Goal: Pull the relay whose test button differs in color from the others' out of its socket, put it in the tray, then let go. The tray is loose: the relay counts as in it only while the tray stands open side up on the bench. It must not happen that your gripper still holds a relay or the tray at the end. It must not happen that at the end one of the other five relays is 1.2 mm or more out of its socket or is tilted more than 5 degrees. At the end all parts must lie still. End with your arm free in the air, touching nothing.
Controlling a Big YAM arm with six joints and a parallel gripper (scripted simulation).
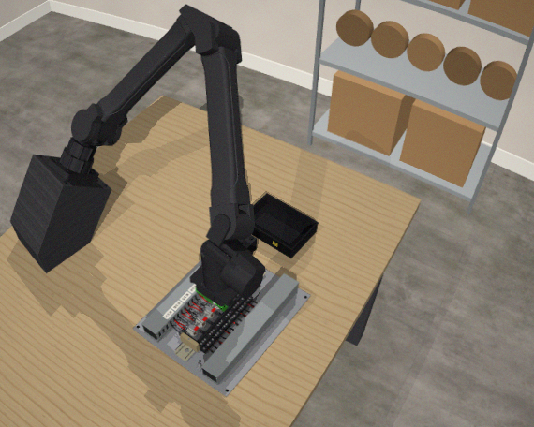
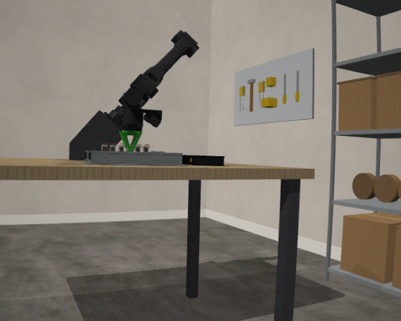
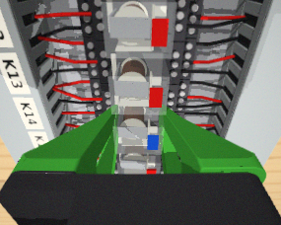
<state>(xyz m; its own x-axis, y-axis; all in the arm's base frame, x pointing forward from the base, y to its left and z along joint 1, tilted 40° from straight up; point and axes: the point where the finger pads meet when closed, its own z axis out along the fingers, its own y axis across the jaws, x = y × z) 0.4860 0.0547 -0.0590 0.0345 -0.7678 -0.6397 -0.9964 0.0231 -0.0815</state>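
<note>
Pincer (image 3: 138,129) clamped on blue-button relay (image 3: 138,140), still socketed

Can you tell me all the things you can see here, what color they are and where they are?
Relay with the blue button: one, clear body, in the row on the panel, between the jaws.
Relays with red buttons: at least three, same row; more may be hidden.
Panel: one, grey, with red and black wires, on the table.
Labels: several, white with K numbers, along the panel's edge.
Tray: one, black, open side up, beside the panel.
Table: one, wooden, dark legs.
Shelf rack: one, grey, holding brown boxes and brown discs.
Tool board: one, grey, on the wall, with yellow tools.
Arm: one, black, reaching over the panel.
Gripper: one, green jaws shut on the blue-button relay.
</note>
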